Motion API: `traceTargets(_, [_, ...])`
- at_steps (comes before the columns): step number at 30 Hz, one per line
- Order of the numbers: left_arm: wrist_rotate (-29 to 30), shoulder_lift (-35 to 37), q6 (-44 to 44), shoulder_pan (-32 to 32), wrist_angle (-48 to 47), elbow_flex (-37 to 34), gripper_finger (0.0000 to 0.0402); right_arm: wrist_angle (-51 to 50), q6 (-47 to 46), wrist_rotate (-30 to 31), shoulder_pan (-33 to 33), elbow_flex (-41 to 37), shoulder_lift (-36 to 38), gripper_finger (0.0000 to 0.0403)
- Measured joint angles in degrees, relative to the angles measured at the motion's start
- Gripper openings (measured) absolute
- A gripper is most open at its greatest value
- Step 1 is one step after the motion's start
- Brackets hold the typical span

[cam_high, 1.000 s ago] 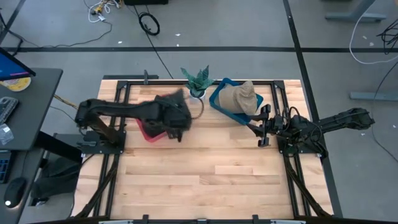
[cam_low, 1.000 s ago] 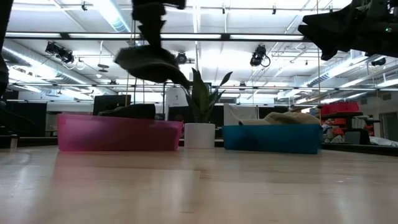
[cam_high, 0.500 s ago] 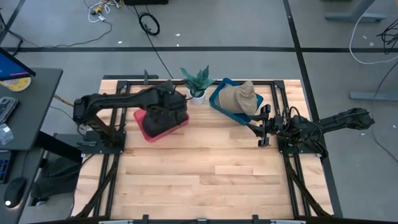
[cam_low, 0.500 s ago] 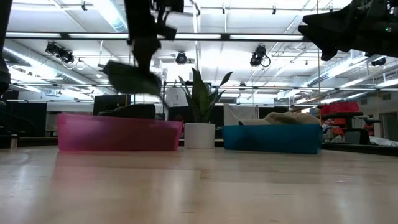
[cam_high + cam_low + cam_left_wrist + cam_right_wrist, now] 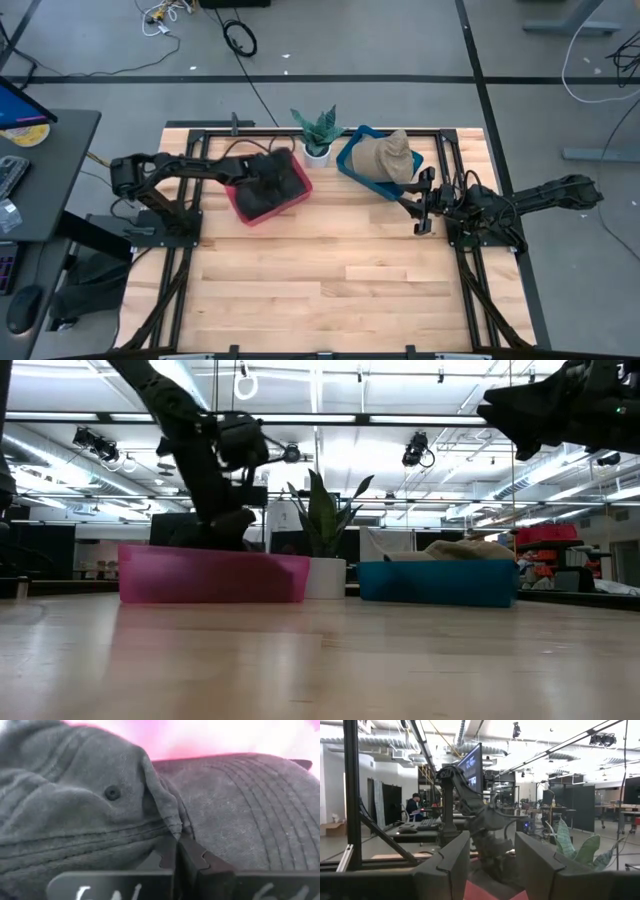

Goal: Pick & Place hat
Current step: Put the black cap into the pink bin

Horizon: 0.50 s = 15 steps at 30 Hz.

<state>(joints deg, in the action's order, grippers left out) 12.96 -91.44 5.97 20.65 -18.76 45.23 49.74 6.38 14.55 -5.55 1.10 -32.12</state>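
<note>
A dark grey cap (image 5: 100, 805) lies in the pink bin (image 5: 243, 208) at the table's far left. My left gripper (image 5: 270, 180) reaches down into that bin and is shut on the cap. In the low view the left arm (image 5: 205, 470) slants down behind the bin wall (image 5: 210, 580), which hides the fingers. My right gripper (image 5: 421, 206) waits open above the table's right side, near the blue bin (image 5: 352, 165). A tan hat (image 5: 386, 156) rests in that blue bin. My left gripper pinches a raised fold of the cap's crown (image 5: 172, 827) between its two fingertips (image 5: 197, 860), beside where the brim (image 5: 250, 810) begins. It comes from above, slanting down into the bin. The cap rests on the bin's floor, slack and crumpled.
A potted plant (image 5: 318, 130) in a white pot stands between the two bins at the far edge. Black frame rails (image 5: 190, 250) run along the table's left and right sides. The bare wooden top (image 5: 330, 280) stretches toward the near edge.
My left gripper has carried the cap from above the bin's near side toward the far edge and down into the pink bin, staying shut. The cap, first hanging in the air, now lies inside. The pink bin has slid a little toward the table's right.
</note>
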Motion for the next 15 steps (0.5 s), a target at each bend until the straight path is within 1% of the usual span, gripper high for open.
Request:
traceTargets(3, [-3.52, 0.0, 0.39, 1.24, 1.36, -1.57, 0.0003, -0.15, -0.1, -0.01, 0.1, 0.0, -0.02, 0.0159])
traceTargets(9, [-4.32, 1.56, 0.44, 0.54, 2.62, -2.23, 0.0004, -0.16, -0.12, -0.01, 0.11, 0.0, -0.02, 0.0159])
traceTargets(12, [-6.09, 2.34, 0.79, 0.67, 2.83, -2.38, 0.0007, -0.16, -0.11, 0.0, 0.11, 0.0, -0.01, 0.0159])
traceTargets(13, [-6.85, 2.34, 0.83, 0.93, 2.8, -2.38, 0.0007, -0.18, -0.11, 0.0, 0.11, 0.0, -0.01, 0.0159])
traceTargets(15, [-10.19, 2.29, 1.07, 1.52, 2.65, -2.36, 0.0004, -0.2, -0.1, 0.0, 0.11, 0.0, 0.0, 0.0159])
